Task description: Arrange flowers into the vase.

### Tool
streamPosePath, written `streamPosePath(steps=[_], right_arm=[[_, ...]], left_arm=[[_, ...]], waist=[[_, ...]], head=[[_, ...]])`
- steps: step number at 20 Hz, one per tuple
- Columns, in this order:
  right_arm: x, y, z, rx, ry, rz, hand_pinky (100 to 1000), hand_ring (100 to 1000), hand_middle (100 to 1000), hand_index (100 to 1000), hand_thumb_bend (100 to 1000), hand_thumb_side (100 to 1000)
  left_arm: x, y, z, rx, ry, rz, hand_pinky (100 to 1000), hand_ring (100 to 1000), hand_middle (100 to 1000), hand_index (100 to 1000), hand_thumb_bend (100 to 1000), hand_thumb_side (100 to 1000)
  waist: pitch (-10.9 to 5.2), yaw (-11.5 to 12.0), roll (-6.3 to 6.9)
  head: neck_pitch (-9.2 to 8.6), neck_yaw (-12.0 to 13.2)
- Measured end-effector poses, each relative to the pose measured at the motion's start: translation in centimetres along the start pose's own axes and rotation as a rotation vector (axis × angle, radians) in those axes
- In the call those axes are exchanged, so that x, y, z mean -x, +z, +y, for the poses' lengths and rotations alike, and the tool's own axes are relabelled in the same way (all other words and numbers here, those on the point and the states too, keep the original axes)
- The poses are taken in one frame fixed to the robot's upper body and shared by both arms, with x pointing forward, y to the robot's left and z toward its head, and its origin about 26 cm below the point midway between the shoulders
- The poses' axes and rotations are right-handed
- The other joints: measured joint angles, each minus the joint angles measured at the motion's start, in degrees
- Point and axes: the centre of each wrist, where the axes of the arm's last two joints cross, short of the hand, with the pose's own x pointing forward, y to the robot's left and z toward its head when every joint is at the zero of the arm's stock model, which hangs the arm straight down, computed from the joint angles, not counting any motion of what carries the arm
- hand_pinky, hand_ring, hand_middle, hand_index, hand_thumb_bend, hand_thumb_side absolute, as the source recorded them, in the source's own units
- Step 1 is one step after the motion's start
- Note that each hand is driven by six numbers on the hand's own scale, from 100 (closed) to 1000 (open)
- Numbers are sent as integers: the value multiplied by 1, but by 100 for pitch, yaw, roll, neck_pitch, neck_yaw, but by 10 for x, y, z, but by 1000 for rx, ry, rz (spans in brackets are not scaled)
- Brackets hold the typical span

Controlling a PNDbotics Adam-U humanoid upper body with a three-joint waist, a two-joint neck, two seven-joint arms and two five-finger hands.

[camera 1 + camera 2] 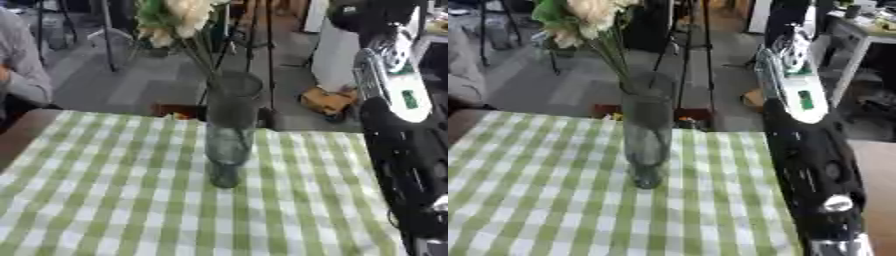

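A tall, narrow, dark glass vase (232, 125) stands upright on the green-and-white checked tablecloth (105, 195), near the middle. Cream flowers with green leaves (179, 17) rise from its mouth and lean to the upper left, their stems running down inside the glass. My right arm (394, 95) reaches up along the right edge, black with a silver-white section. The dark shape at its upper end is my right hand (367, 15), high and to the right of the vase, apart from the flowers. My left hand shows in no view.
The table's far edge runs just behind the vase, where a small red-orange thing (175, 112) lies. Stand legs (249, 40) and a brown object (328, 102) are on the floor beyond. A seated person's sleeve (22, 65) is at the far left.
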Motion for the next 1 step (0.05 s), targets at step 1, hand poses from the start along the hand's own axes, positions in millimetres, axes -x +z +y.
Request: streamPosePath(steps=[1], right_arm=[[-4, 4, -2, 15, -38, -33, 400, 608, 578, 650, 100, 1000]], left_arm=[[0, 0, 0, -7, -1, -2, 648, 868, 933, 999, 100, 867]], waist=[[0, -4, 0]], head=[[0, 5]])
